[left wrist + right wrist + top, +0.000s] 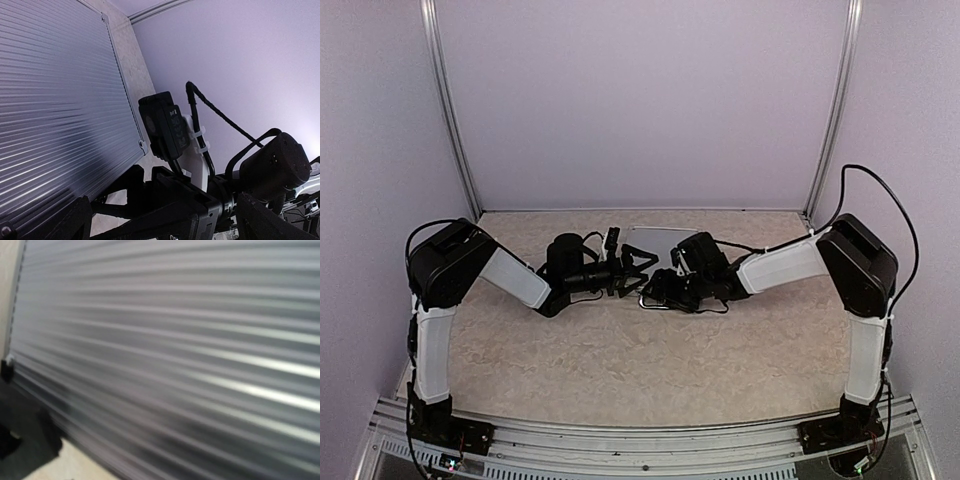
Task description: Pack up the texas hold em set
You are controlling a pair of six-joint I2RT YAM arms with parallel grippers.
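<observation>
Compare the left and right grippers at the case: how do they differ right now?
The left gripper reaches in from the left, the right gripper from the right. The left gripper's jaws are spread wide; the right gripper's jaws cannot be made out. Both sit at the near edge of the silver case.

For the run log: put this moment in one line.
case closed | left hand open, at case | right hand at case, state unclear

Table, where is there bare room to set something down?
The wide near stretch of table between the two arm bases is bare, and so are both back corners. It is crowded at the middle, where the left gripper and right gripper meet at the silver case.
</observation>
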